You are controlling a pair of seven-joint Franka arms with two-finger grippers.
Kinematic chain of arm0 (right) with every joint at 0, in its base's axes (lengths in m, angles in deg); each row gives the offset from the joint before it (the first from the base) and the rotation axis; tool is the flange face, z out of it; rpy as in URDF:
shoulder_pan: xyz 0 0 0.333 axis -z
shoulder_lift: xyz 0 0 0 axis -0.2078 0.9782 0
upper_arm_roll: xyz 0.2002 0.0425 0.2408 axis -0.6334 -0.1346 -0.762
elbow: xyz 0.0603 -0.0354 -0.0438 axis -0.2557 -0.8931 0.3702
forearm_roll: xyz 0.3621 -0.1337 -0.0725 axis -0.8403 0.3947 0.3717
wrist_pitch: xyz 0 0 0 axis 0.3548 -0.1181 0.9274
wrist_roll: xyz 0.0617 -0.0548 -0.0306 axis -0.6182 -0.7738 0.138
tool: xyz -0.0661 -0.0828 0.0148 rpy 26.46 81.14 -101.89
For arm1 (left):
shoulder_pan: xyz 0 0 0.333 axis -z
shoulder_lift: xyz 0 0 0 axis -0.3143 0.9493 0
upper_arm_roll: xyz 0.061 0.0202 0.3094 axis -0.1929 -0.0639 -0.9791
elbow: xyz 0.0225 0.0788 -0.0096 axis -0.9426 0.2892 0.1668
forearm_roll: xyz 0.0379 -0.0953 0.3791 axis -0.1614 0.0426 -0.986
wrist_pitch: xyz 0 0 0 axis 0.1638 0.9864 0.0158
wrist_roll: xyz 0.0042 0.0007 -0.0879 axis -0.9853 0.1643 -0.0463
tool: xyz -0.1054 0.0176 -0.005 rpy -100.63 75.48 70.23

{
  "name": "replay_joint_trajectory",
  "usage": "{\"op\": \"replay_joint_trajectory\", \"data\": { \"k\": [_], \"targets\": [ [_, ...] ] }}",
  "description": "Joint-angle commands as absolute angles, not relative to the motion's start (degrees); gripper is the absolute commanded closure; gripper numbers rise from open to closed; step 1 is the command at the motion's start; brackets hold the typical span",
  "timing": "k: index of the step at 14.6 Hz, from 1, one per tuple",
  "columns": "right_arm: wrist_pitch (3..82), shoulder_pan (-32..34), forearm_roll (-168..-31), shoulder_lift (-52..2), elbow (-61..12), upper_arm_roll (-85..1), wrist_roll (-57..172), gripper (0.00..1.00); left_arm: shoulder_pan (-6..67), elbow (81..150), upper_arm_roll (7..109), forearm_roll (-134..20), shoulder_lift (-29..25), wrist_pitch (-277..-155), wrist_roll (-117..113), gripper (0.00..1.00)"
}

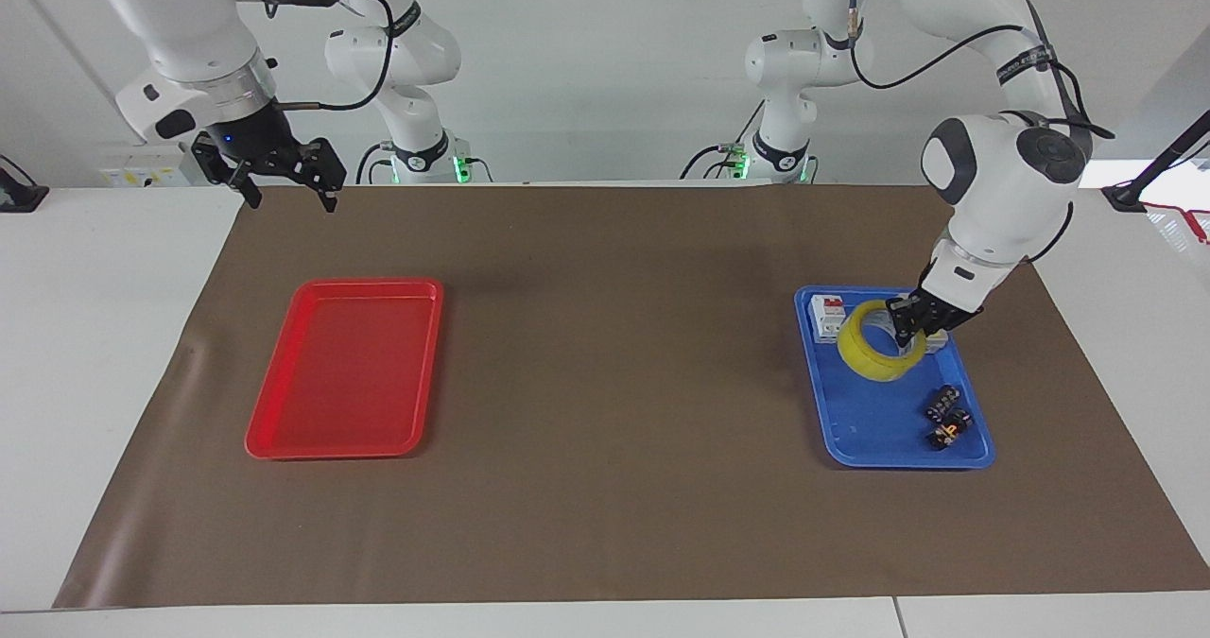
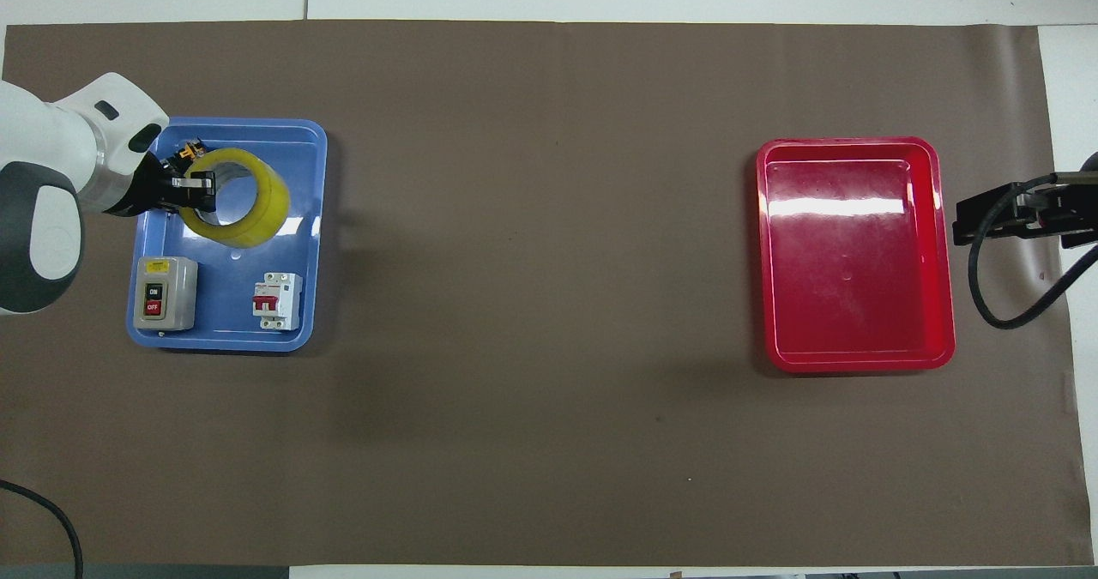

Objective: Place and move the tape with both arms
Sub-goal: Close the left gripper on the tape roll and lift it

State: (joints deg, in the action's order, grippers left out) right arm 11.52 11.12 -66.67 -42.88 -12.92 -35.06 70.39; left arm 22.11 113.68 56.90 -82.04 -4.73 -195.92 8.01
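Left arm: reaches down from its base, wrist bent, forearm slanting toward its own end of the table.
Left gripper (image 1: 906,326): raised in the air, fingers (image 2: 196,181) pinched together on the wall of the tape (image 1: 874,354), one finger inside the ring, one outside; the roll hangs tilted from the fingertips.
Right arm: waits, held high at its own end.
Right gripper (image 1: 288,194): pointing down, fingers spread apart, nothing between them.
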Motion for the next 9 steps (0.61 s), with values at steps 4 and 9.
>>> {"op": "replay_joint_trajectory", "data": {
  "k": [4,9],
  "targets": [
    [11.3,11.9,-66.9,-43.7,-13.8,-35.5,69.6,0.0,35.3,113.4,56.7,-83.0,-3.9,-197.4,-10.7,1.0],
    [11.3,11.9,-66.9,-43.7,-13.8,-35.5,69.6,0.0,43.7,113.3,56.9,-88.0,-0.8,-205.0,-25.1,1.0]
  ]
}}
